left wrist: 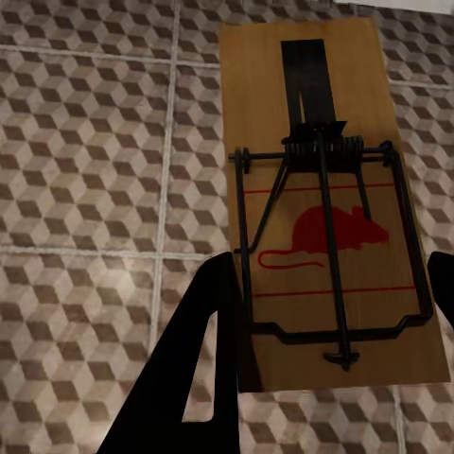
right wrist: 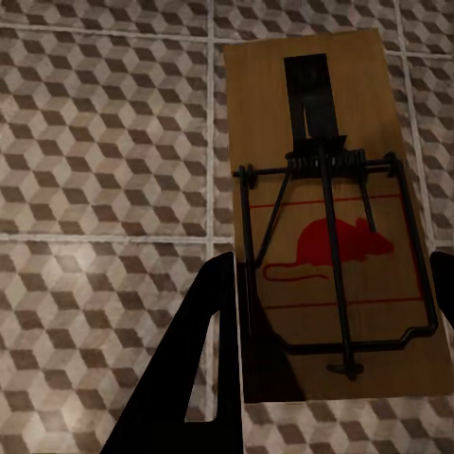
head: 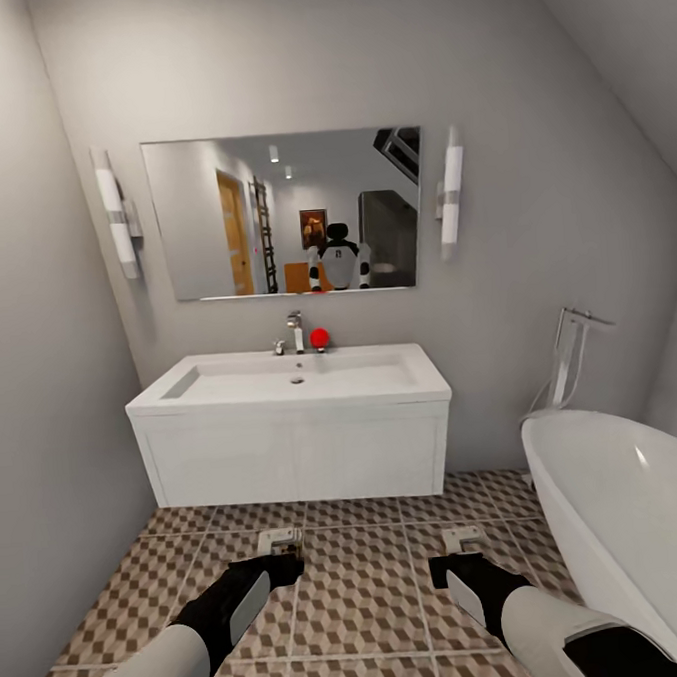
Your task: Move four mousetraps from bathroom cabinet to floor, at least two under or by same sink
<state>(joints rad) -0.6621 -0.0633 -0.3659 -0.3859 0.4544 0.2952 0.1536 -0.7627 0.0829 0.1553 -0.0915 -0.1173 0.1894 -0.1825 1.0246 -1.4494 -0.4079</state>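
Robot faces sink (head: 297,377) at 12 o'clock. Left jaws (head: 281,544) pinch mousetrap (left wrist: 326,208); right jaws (head: 463,541) pinch second mousetrap (right wrist: 326,218), both above bathroom floor (head: 364,587). Neither placed yet; remaining two unaccounted for.

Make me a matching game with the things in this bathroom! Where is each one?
Things:
1. mousetrap
2. red ball
3. mirror
4. bathtub

Places:
A. on the wall above the sink
B. by the faucet
C. at the view's right edge
D. between the left tool's fingers

Pairs: 1-D, 2-B, 3-A, 4-C
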